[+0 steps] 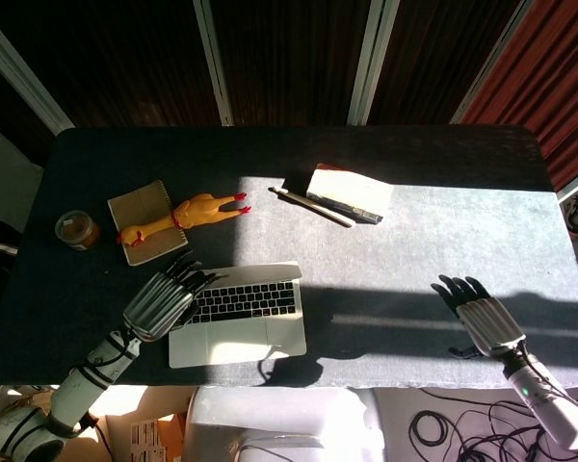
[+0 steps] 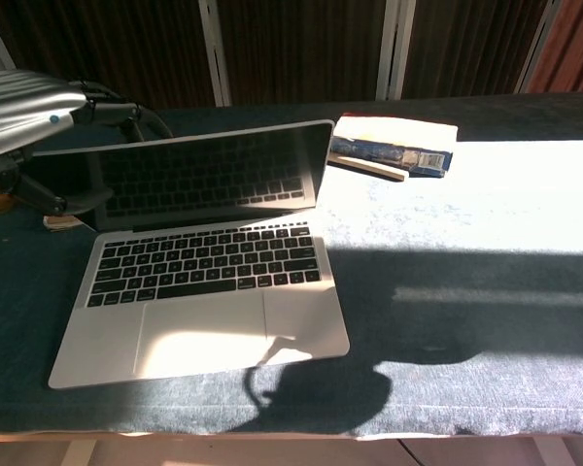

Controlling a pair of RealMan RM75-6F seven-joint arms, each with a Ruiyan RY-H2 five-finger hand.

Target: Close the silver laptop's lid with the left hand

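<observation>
1. Laptop sat near the surface's front edge, lid tilted partway down.
2. Left hand pressed the lid's top edge (fingers extended).
3. Right hand hovered spread, holding nothing.

It looked like a lab: a dark felt-covered table, tangled black cables and cardboard boxes underneath.
</observation>
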